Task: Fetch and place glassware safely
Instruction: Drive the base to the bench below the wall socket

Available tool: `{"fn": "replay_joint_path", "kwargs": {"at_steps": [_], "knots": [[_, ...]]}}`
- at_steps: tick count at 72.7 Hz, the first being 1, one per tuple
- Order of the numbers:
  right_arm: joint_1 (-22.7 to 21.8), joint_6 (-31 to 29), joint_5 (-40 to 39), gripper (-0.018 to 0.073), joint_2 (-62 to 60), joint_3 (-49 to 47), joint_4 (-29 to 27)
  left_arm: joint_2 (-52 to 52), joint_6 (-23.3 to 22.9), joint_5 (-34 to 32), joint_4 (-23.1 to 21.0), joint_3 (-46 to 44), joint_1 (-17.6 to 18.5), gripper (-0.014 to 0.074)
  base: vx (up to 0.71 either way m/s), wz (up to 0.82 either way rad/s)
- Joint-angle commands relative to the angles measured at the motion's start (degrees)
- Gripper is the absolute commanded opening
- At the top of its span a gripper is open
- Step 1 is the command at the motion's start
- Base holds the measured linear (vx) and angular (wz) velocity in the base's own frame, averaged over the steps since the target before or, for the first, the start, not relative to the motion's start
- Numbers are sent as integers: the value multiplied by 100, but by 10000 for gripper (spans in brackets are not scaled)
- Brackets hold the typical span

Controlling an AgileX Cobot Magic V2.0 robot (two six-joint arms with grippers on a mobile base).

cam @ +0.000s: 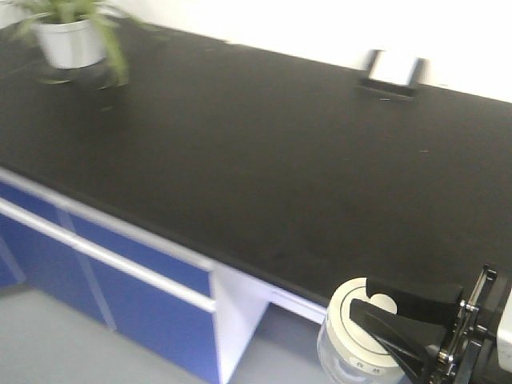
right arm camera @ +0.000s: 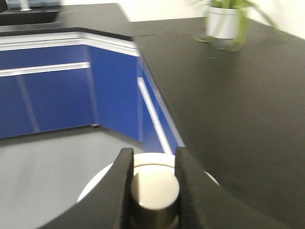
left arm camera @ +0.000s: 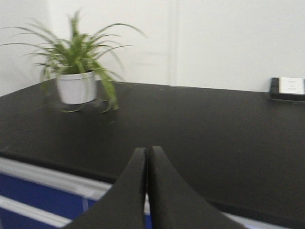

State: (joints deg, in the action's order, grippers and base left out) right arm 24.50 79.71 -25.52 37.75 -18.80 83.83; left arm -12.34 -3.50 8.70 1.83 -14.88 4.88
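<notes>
The right gripper (cam: 378, 304) pinches the jar (cam: 346, 310) by its lid knob, fingers clamped on either side. The jar hangs at 5 o'clock in the front view, just off the counter's (cam: 280, 160) near edge. The left gripper's (left arm camera: 146, 160) fingers are pressed together, empty. On the counter, a plant (cam: 72, 36) sits at 11 o'clock and a box (cam: 390, 74) at 1 o'clock.

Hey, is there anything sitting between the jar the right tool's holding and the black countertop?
Nothing visible does. The right tool grips the jar by its lid knob just off the countertop's front edge, and the near surface is bare. The potted plant and the socket box sit far back.
</notes>
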Motion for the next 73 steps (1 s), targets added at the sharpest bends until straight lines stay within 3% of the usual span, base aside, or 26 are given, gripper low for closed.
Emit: {"fn": "replay_joint_path", "kwargs": {"at_steps": [1,42,73], "knots": [[-18,7,-98,-1,-17,-187,-208,-27,-29,-418,-46,-147,-1,-7,16,-63],[-18,7,-98,-1,-17,-187,-208,-27,-29,-418,-46,-147,-1,-7,13,-56],[-18,7,-98,-1,-17,-187,-208,-27,-29,-418,-46,-147,-1,-7,9,-29]]}}
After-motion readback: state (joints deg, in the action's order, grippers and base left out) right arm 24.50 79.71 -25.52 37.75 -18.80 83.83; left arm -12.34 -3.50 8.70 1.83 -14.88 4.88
